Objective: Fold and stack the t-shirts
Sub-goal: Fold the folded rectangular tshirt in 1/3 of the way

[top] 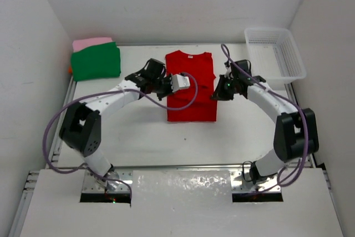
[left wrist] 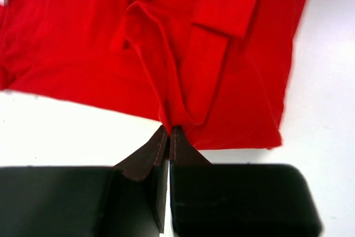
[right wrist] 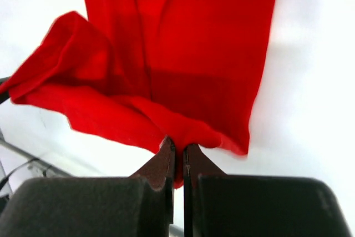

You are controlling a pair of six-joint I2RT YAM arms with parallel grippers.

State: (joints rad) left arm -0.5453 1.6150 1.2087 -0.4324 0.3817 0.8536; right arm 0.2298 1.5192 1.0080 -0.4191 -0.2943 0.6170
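1. Already most of the work looks done. The green t-shirt (top: 95,62) lies folded on top of the pink t-shirt (top: 91,43), well apart from the left gripper (left wrist: 169,129), out on its outer side and away from the other arm. A sliver of the orange t-shirt (top: 70,70) peeps from the edge of that pile; how it is folded cannot be told.
2. In hand is the red t-shirt (top: 191,90). It lies on the worktop (top: 166,142) between the two grippers, collar at the end farthest from them. It is narrowed to a long rectangle, with a sleeve turned inward in the left wrist view.
3. The left gripper is pressed together, pinching a raised ridge of red cloth at the shirt's edge, right at its tips.
4. The right gripper (right wrist: 178,144) is likewise pressed together on the opposite edge, with red cloth lifting in a loose flap just beyond its tips.
5. By my reading, the red shirt is only part folded. It has yet to be folded across its length, then carried over to the pile beyond the left gripper.
6. A white basket (top: 268,30) stands well apart from the right gripper, on its outer side.
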